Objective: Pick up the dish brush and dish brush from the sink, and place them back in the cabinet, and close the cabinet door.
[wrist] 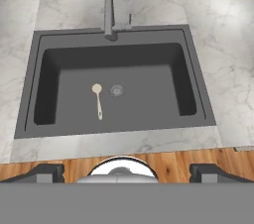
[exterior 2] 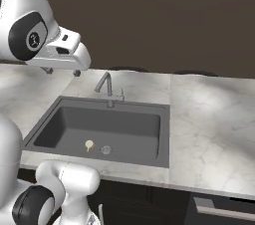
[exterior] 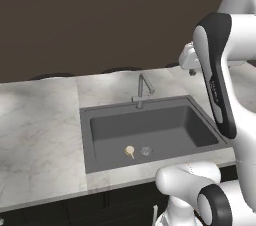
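One brush seen: a dish brush point(wrist: 97, 100) with a pale cream round head and a slim pale handle lies flat on the sink floor.
Brush position: in the hand view its head sits just left of the drain point(wrist: 116, 89), near it but apart, and the handle runs away from the faucet side toward the near wall.
Brush in base views: a small cream spot point(exterior: 130, 151) just left of the drain in the left base view, and the same point(exterior 2: 89, 145) in the right base view.
Sink: dark grey basin point(wrist: 49, 64) set into the desk, with the drain near the middle of its floor.
Faucet: slim grey metal spout point(wrist: 108, 14) upright on the back rim, at the centre.
Desk: pale marbled top point(exterior: 40, 130) on both sides of the sink and behind it.
Tool: the tool point(wrist: 127, 172) hangs high above the front edge of the sink, facing down; its two dark tips stand far apart, spread wide, and hold nothing.
Floor: a wooden strip point(wrist: 168, 161) shows below the desk edge in the hand view.
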Available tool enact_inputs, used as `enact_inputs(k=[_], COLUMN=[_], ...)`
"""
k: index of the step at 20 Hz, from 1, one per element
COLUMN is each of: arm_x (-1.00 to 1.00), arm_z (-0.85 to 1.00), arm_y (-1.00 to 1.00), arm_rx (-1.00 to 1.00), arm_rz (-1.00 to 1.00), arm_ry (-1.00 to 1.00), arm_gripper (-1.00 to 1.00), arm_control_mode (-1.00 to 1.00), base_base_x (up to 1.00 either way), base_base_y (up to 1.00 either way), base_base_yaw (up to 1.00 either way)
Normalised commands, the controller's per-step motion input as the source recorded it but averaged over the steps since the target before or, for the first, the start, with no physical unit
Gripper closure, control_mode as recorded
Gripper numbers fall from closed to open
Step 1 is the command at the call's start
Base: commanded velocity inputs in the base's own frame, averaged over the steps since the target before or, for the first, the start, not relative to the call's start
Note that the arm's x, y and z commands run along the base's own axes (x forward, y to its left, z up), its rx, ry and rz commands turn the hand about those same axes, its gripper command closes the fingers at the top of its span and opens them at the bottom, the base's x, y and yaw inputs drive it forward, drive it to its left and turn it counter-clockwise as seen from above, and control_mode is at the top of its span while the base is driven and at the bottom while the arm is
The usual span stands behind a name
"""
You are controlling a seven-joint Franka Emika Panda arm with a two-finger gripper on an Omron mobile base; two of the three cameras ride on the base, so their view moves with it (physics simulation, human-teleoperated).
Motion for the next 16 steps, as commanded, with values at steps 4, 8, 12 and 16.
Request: enact_inputs(k=[4,8,12,16], arm_x=[0.00,0.03,0.38,0.52], arm_z=[0.00,0.00,-0.01,-0.02], arm_y=[0.00,0.00,0.13,0.30], arm_rx=[0.00,0.00,0.00,0.00], arm_rz=[0.00,0.00,0.00,0.00], arm_ry=[0.00,0.00,0.00,0.02], arm_gripper=[-1.00,-1.00,-1.00,-1.00], arm_control_mode=[1.00,-1.00,-1.00,-1.00], base_base_x=[0.08,0.03,0.00,0.00], base_base_y=[0.00,0.02,0.00,0.00], base_base_yaw=[0.00,0.00,0.00,0.00])
